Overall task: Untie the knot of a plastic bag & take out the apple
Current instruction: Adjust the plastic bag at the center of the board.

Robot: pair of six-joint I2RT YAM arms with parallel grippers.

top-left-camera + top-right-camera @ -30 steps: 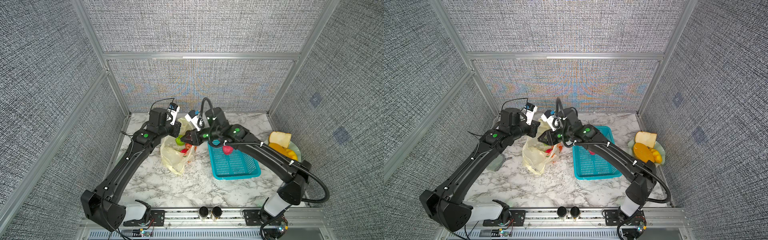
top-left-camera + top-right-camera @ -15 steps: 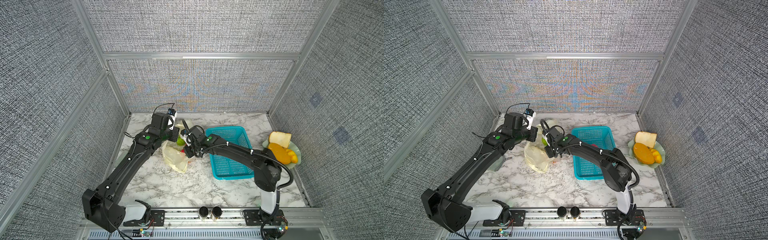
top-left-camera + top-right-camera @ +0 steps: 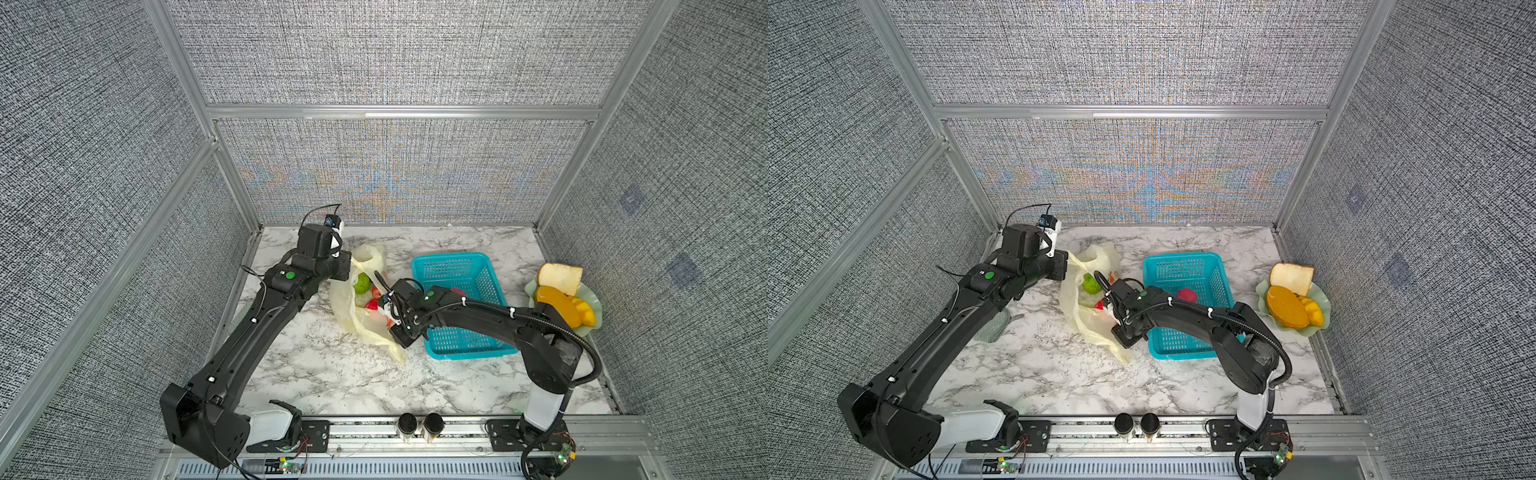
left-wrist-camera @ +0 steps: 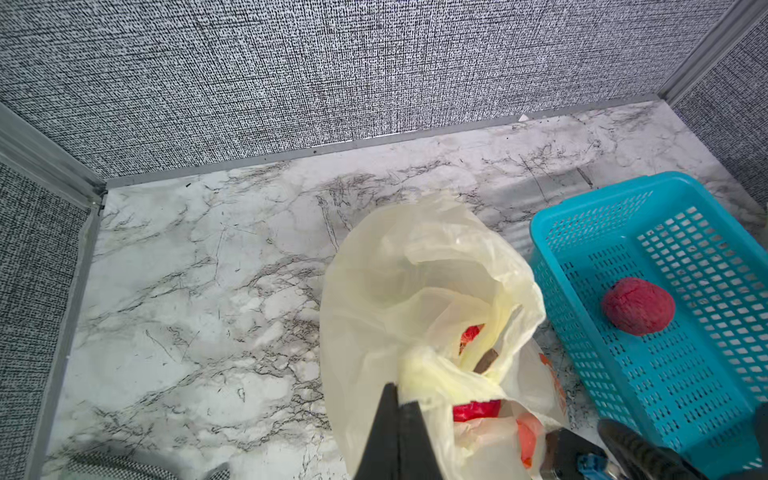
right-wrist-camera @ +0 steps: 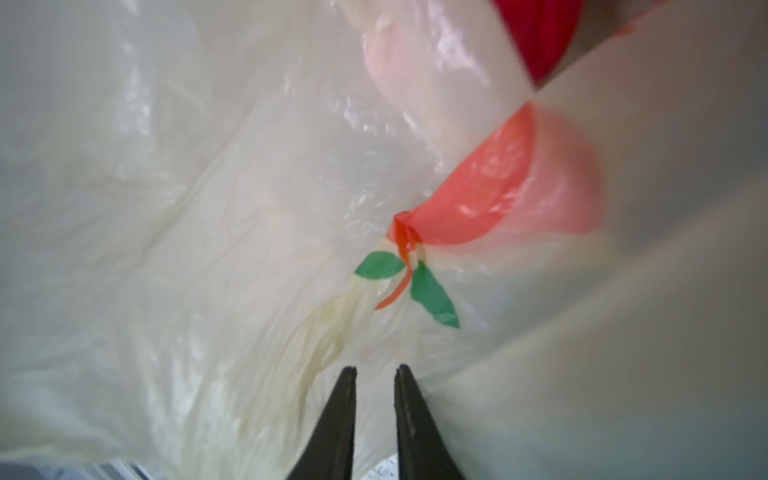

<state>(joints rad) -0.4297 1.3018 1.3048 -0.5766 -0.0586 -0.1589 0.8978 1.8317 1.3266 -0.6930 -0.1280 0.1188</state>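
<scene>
Plastic bag point(image 4: 415, 266) pale yellow, gaping; left gripper point(image 4: 397, 390) clamped on it; right gripper point(image 5: 375, 369) slightly apart.

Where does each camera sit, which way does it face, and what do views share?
Top views: high at the front, looking down and back over the table; left arm and right arm show full-length.
Left wrist: behind the left gripper, shut on the plastic bag, facing the back wall.
Right wrist: close against the bag's printed film; only the tips of the right gripper show, slightly apart.
Shared: top views and left wrist show the turquoise basket.
</scene>
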